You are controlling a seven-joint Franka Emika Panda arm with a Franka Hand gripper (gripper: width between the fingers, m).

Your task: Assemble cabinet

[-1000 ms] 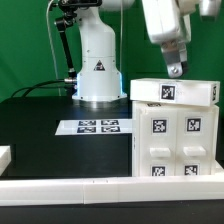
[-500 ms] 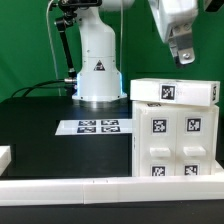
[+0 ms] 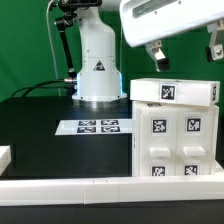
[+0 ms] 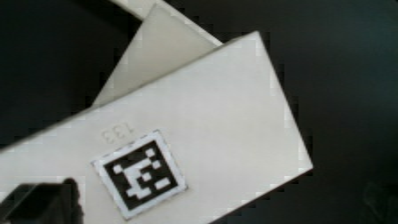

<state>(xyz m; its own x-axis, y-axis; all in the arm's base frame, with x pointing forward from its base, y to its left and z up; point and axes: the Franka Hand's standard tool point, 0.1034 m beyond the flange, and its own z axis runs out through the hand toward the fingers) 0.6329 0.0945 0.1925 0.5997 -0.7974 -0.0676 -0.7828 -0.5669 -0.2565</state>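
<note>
Setting: black tabletop [image 3: 40, 130], green backdrop.
Cabinet: white plastic box-shaped cabinet [image 3: 175, 140], tagged, at the exterior view's right; top slab [image 3: 173, 91] lying askew on it, apparently not yet assembled.
Gripper: two-finger gripper [image 3: 184, 55] spread, empty, above the slab.
Nearby: marker board [image 3: 92, 127]; nothing obstructs.

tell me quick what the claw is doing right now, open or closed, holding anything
Claw: open, fingers spread wide, holding nothing, hanging above the cabinet's top slab without touching it.
</note>
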